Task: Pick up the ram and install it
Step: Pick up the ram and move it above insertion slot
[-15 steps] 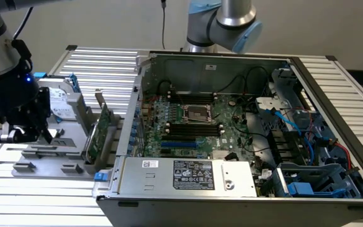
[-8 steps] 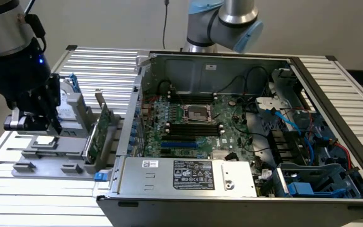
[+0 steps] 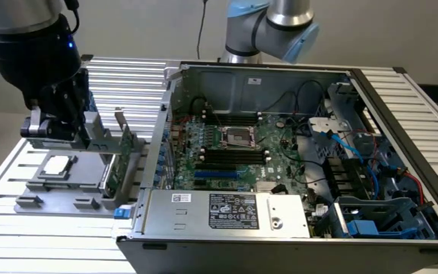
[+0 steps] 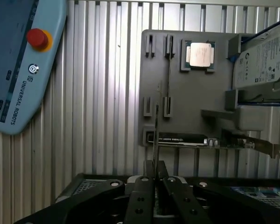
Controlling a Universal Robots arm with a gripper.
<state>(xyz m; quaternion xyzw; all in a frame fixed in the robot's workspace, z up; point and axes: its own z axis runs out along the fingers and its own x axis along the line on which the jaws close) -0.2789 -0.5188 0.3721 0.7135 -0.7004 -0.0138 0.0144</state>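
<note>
Plainly, the gripper (image 4: 155, 184) is clamped on the ram (image 4: 156, 135). In the wrist view its two black fingers are pressed together on the stick, which is seen edge-on as a thin dark line running out from between them. In the exterior view the gripper (image 3: 91, 134) hangs at the upper left of the frame, over the grey tray (image 3: 59, 185) on the ribbed table (image 3: 21, 240). In that view I cannot make out the ram itself.

In the wrist view the tray (image 4: 191, 93) lies beyond the ram, with the CPU (image 4: 199, 54) in its square pocket, the green card (image 4: 186, 139) standing on edge along one side, and the drive (image 4: 263, 58) leaning at the far corner. A pendant (image 4: 18, 60) lies on the table (image 4: 102, 93), well apart from the tray.

In the exterior view the CPU (image 3: 55, 165) and card (image 3: 116, 168) sit in the tray. The open case (image 3: 280, 217) fills the centre and right of the frame, and the black slots (image 3: 234, 155) lie on its board (image 3: 280, 151), well apart from the gripper.
</note>
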